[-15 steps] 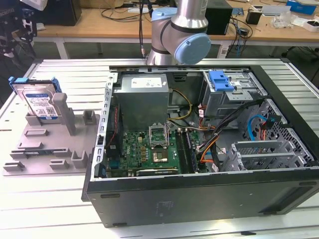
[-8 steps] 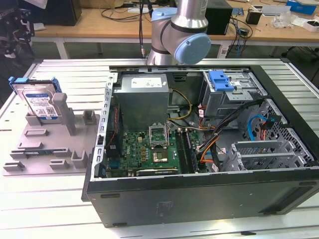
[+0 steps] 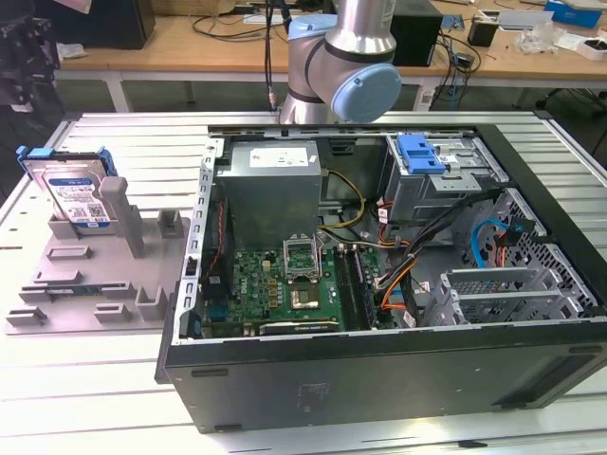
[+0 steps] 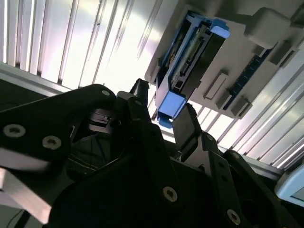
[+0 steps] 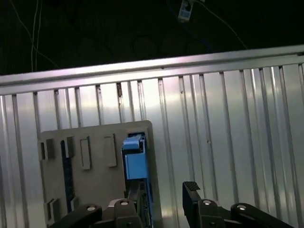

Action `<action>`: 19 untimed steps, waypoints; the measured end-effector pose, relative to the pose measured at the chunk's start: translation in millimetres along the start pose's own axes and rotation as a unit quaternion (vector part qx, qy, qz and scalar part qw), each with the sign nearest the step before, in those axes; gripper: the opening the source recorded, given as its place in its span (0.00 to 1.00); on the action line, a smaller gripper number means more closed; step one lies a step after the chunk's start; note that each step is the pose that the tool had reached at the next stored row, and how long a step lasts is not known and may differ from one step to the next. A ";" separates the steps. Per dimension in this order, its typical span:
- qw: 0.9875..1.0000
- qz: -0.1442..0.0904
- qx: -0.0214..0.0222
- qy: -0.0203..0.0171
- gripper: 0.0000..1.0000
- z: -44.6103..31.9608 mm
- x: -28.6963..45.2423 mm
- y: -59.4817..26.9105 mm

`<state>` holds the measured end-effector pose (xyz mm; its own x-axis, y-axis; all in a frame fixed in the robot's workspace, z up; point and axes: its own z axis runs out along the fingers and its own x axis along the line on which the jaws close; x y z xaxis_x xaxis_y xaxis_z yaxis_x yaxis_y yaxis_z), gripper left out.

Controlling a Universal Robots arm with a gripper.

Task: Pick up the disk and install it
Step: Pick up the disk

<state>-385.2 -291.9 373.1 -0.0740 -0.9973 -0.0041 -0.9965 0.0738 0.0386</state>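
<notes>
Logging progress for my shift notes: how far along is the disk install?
Nothing looks done: the disk stands in its grey holder beside the computer case. In hand: the open pincer faces the disk's blue end in the second wrist view, not gripping. Left: both the pickup and the install.

Exterior view: off-arm, raised, oblique downward over ribbed surface [image 3: 142, 142]; computer case [image 3: 379, 370] near, arm joint [image 3: 341, 66] at far edge.
First wrist view: high, facing down past fingers [image 5: 192, 192].
Second wrist view: close, steeply slanted.
Shared by all three: grey fixture plate [image 3: 85, 284] with disk [image 3: 76, 190].
</notes>
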 end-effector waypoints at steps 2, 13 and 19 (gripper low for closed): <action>1.000 -0.019 -0.001 0.002 0.48 0.3 0.0 0.0; 0.998 -0.059 -0.005 0.015 0.48 1.0 0.1 0.6; 0.999 -0.043 -0.004 0.016 0.48 2.0 0.9 0.5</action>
<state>-385.9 -292.8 371.0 0.0142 -0.9996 0.0246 -0.9988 -0.0130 0.0468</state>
